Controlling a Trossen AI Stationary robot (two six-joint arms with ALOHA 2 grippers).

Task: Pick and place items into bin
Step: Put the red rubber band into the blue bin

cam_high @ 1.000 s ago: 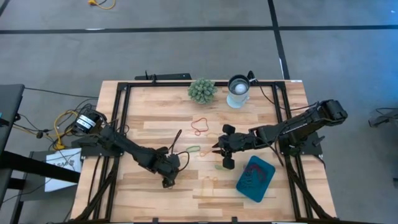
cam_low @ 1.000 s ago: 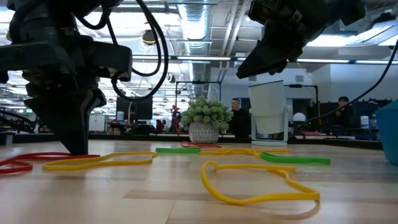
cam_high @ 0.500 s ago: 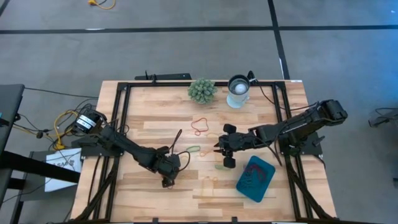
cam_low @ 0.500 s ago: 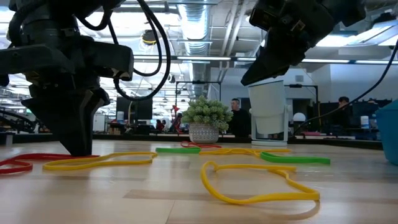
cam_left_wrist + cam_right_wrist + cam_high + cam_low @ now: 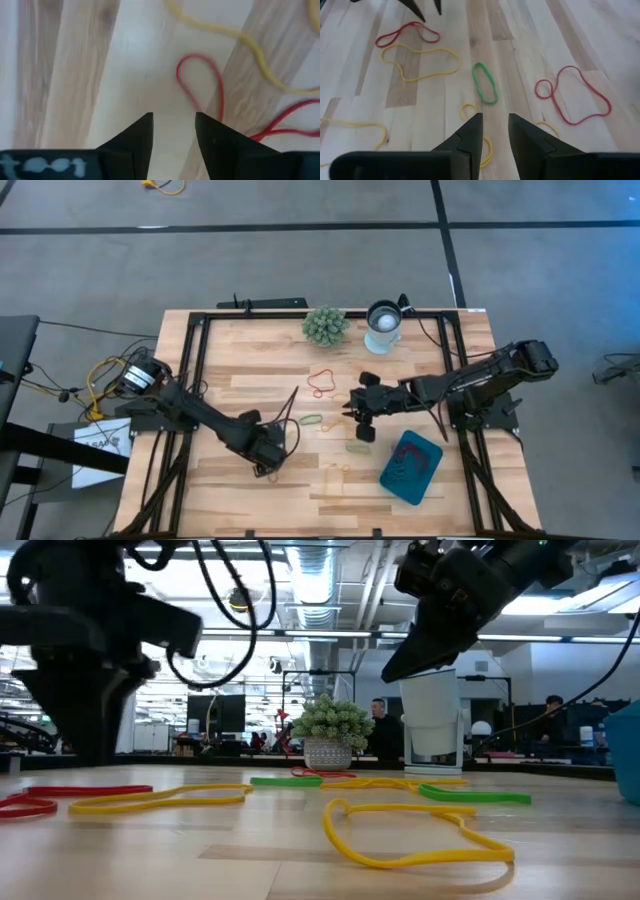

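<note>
Pick step: left gripper (image 5: 173,131) low w/ fingers parted, empty, at red band (image 5: 200,82); next, straddle & pinch. Right gripper (image 5: 495,131) narrow gap, empty, hovering mid-table.

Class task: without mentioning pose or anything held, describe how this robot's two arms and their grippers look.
Both arms are dark, nearly black, jointed links. The left gripper ends in two dark wedge-shaped fingers tapering to points, above a dark bar bearing pale teal markings. The right gripper has the same pointed dark fingers. Black cables loop from the arm seen at the left of the low view.
</note>
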